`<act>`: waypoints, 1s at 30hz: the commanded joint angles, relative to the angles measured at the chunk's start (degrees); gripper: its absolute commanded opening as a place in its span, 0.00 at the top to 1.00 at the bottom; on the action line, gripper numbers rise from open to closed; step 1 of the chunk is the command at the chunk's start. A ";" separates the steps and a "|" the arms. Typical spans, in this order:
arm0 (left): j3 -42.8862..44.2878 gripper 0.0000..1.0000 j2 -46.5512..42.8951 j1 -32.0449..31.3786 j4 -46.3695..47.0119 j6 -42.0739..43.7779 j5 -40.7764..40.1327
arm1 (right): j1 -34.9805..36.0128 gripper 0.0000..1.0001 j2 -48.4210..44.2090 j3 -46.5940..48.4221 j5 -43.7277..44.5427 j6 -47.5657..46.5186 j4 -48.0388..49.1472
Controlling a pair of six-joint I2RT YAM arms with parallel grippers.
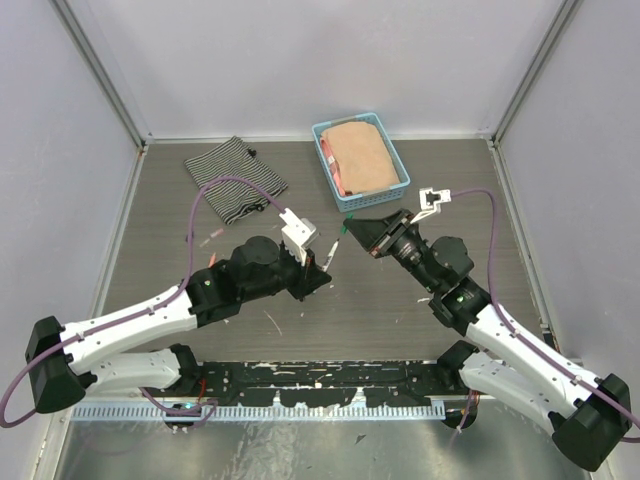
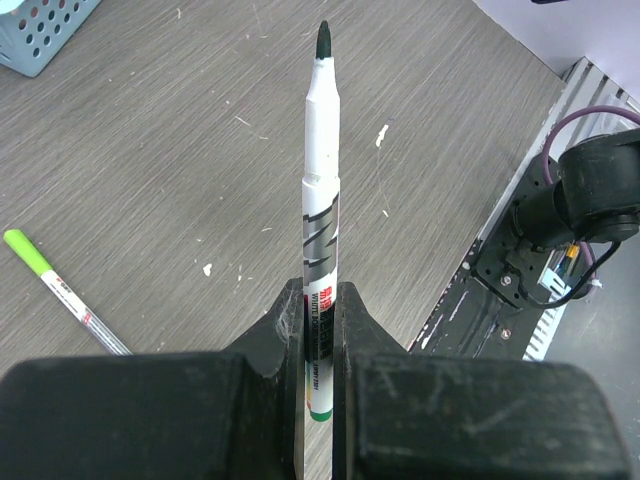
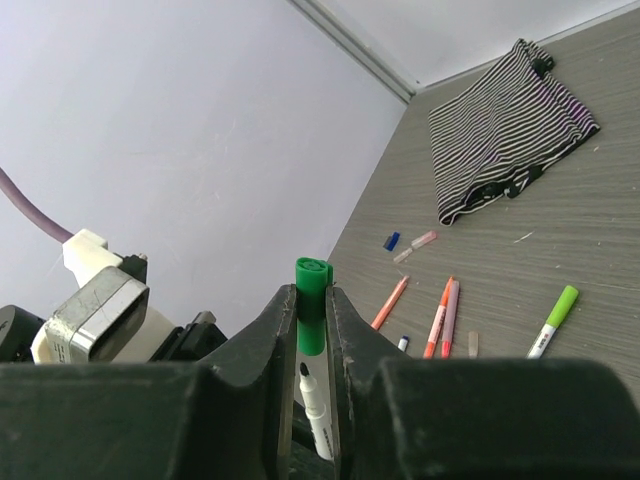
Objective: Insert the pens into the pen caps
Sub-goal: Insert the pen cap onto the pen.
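My left gripper (image 1: pixel 318 262) (image 2: pixel 318 300) is shut on a white pen (image 2: pixel 321 200) with a green rear end; its bare dark tip points up toward the right gripper. My right gripper (image 1: pixel 365 233) (image 3: pixel 311 295) is shut on a green pen cap (image 3: pixel 311 300) (image 1: pixel 349 224), open end facing the pen. The pen tip (image 3: pixel 311 395) sits just below the cap, a small gap apart and nearly in line. In the right wrist view, two orange pens (image 3: pixel 390 302), a pink pen (image 3: pixel 452 310) and a lime-capped white pen (image 3: pixel 553 322) lie on the table, with a blue cap (image 3: pixel 391 241) and a pink cap (image 3: pixel 424 239).
A blue basket (image 1: pixel 325 160) holding tan cloth stands at the back centre. A striped cloth (image 1: pixel 235 178) lies at the back left. A black rail (image 1: pixel 320 380) runs along the near edge. The lime-capped pen (image 2: pixel 60 290) lies left of my left gripper.
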 commanded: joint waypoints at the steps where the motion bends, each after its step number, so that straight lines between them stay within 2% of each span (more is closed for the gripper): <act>1: 2.36 1.00 -0.22 -0.38 2.17 0.64 -0.75 | 0.03 1.00 -0.05 0.88 -2.90 -0.89 3.95; 30: 2.66 1.00 0.12 -0.34 2.08 0.46 -1.80 | 0.07 1.00 -0.22 -0.18 -5.63 -1.79 2.68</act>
